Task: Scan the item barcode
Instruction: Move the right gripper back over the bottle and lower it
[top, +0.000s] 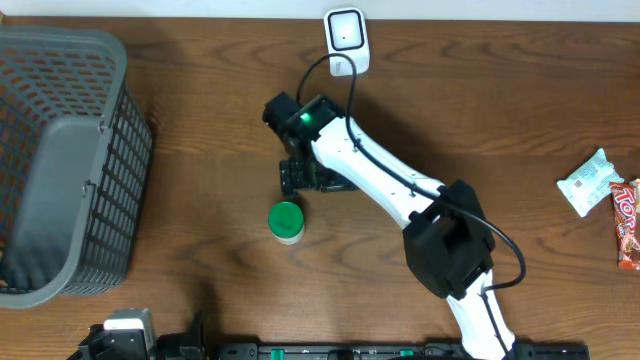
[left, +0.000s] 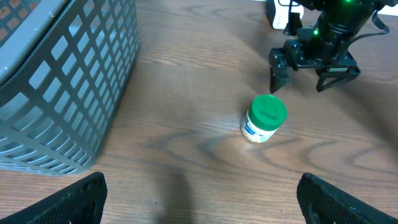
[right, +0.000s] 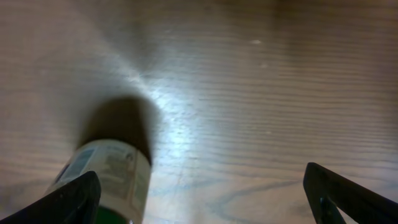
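The item, a small white jar with a green lid (top: 287, 222), stands upright on the wooden table left of centre. It also shows in the left wrist view, jar (left: 263, 117). My right gripper (top: 312, 181) hangs open just beyond it, toward the scanner (top: 346, 40), a white unit at the table's far edge. In the right wrist view the jar (right: 111, 176) sits by the left finger (right: 69, 200), mostly outside the gap, and the right gripper (right: 205, 200) holds nothing. My left gripper (left: 202, 200) is open over bare wood, well short of the jar.
A large grey plastic basket (top: 60, 160) takes up the left side of the table. Two snack packets lie at the right edge, a pale one (top: 592, 182) and a red one (top: 628, 225). A black cable (top: 318, 72) runs along the right arm.
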